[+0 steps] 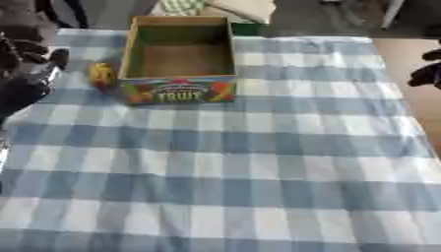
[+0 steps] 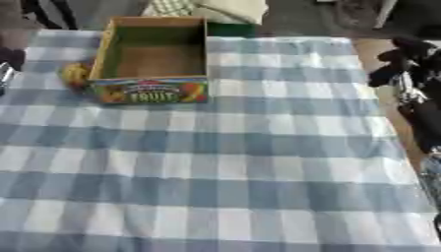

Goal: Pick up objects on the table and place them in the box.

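An open cardboard box (image 1: 178,91) with a colourful "FRUIT" label on its front wall stands at the far middle of the checked table; only its bare brown floor shows inside. A small yellow object with a red patch (image 1: 102,75) stands on the cloth just left of the box, touching or nearly touching its left wall. My left hand (image 1: 30,59) hovers at the left edge, a short way left of the yellow object, fingers relaxed and holding nothing. My right hand (image 2: 405,61) hangs at the right edge beyond the cloth's side, fingers relaxed and empty.
A blue-and-white checked cloth (image 1: 258,172) covers most of the table, and its near and middle parts carry nothing. Folded fabric (image 1: 233,7) lies just behind the box past the far edge. Brown table top shows to the right of the cloth.
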Tool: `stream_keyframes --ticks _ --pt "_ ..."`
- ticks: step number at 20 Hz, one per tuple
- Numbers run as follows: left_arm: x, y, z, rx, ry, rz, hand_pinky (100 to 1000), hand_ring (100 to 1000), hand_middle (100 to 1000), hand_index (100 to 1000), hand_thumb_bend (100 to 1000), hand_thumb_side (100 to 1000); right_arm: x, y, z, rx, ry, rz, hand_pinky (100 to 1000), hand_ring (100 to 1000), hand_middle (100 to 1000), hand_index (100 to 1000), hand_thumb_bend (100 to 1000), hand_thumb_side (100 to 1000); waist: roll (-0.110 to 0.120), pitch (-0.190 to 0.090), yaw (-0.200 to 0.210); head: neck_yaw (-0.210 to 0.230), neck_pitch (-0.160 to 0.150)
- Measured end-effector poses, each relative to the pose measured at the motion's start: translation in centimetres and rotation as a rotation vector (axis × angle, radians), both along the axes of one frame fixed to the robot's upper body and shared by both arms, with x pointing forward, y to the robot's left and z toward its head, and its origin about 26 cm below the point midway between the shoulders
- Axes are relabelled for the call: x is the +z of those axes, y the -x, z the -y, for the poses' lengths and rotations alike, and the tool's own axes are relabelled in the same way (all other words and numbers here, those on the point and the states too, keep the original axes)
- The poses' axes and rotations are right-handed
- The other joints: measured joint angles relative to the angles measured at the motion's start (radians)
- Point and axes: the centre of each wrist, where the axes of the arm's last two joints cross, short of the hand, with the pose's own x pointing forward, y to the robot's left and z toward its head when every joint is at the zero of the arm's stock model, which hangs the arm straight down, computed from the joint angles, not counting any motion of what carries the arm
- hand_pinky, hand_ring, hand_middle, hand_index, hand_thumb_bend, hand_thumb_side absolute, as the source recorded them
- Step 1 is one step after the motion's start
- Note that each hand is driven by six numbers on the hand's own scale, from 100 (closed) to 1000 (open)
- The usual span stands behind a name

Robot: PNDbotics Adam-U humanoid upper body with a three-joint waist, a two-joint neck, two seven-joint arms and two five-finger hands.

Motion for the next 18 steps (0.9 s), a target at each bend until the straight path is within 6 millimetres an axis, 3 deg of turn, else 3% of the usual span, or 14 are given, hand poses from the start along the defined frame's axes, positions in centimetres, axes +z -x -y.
stream_keyframes --ticks 12,18 --pt "5.2 -5.5 -4.0 0.181 -0.552 -0.205 670 640 625 702 537 144 -0.3 0.0 0.0 0.002 0.006 -0.016 567 572 628 800 100 399 0.011 -0.004 -0.025 0.006 0.001" --pt "4.7 -9.4 -4.6 0.218 -0.723 -0.361 680 645 628 702 498 100 -0.7 0.0 0.0 0.006 0.011 -0.032 566 572 627 800 100 406 0.019 -0.008 -0.036 0.01 0.002"
